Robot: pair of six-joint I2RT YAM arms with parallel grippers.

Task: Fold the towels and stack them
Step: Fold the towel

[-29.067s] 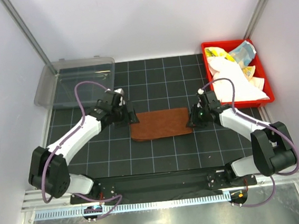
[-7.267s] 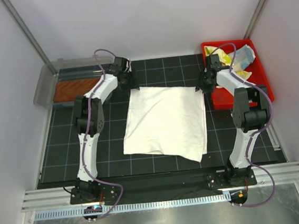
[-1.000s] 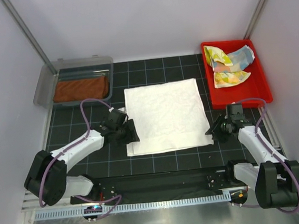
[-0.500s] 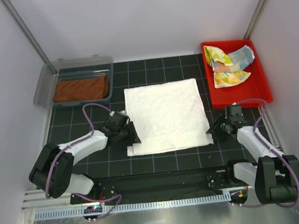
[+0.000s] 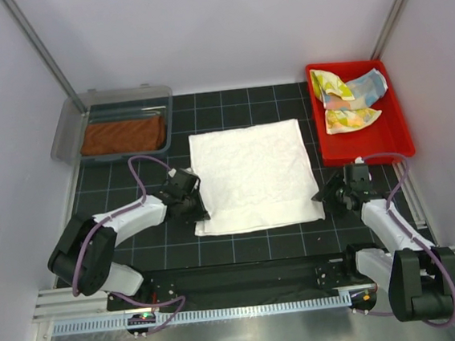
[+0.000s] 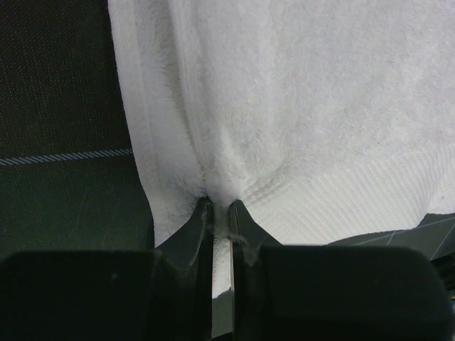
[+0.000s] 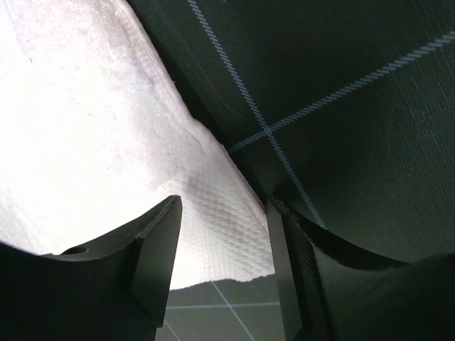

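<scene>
The white towel (image 5: pixel 252 176) lies on a black mat (image 5: pixel 237 101) with pale grid lines. The rust-brown towel (image 5: pixel 123 136) lies in a clear grey bin (image 5: pixel 67 137). The tray (image 5: pixel 362 145) is red.

White towel (image 6: pixel 306 85) was nappy terry cloth with a ribbed hem; surface (image 5: pixel 230 110), matt black weave; tray (image 5: pixel 370 145), glossy red plastic; bin (image 5: pixel 67 137), translucent plastic.

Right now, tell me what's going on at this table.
Two robot arms are working on the white towel, spread flat on the black mat. The left tool is pinched shut on its near left corner; the right tool is open around the near right corner, not yet gripping. A folded rust-brown towel lies in the clear bin at far left, and crumpled patterned towels lie in the red tray at far right.
</scene>
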